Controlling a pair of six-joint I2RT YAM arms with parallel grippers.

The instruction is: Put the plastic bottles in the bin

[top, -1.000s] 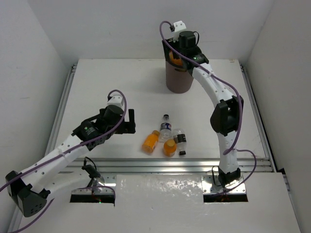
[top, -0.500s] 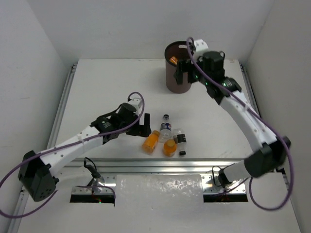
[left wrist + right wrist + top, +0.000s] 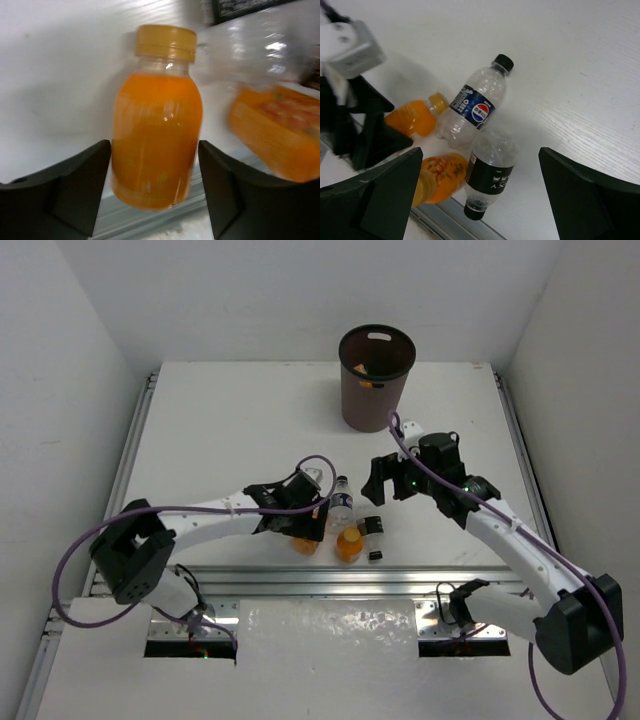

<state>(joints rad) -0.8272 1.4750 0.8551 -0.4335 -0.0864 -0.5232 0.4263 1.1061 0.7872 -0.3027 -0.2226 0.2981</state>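
Tall round dark brown plastic bin (image 3: 377, 405) stands upright at the far middle of the white table (image 3: 220, 430). A bit of orange (image 3: 369, 381) shows inside it.

Four bottles lie in a cluster near the near edge, well apart from the bin:
- small orange plastic bottle with orange cap (image 3: 157, 135), leftmost
- second orange bottle with printed label (image 3: 442, 182), just right of it
- clear bottle with blue label and dark cap (image 3: 475, 107), on the far side
- clear bottle with black label (image 3: 490, 175), rightmost, touching the blue-labelled one

Left gripper (image 3: 304, 528) is low, its jaws partly parted and straddling the leftmost orange bottle. The fingers (image 3: 75, 185) sit right at its sides; whether they press it, cannot tell.

Right gripper (image 3: 378, 483) hovers over the cluster's right side, jaws spread wide, holding nothing.
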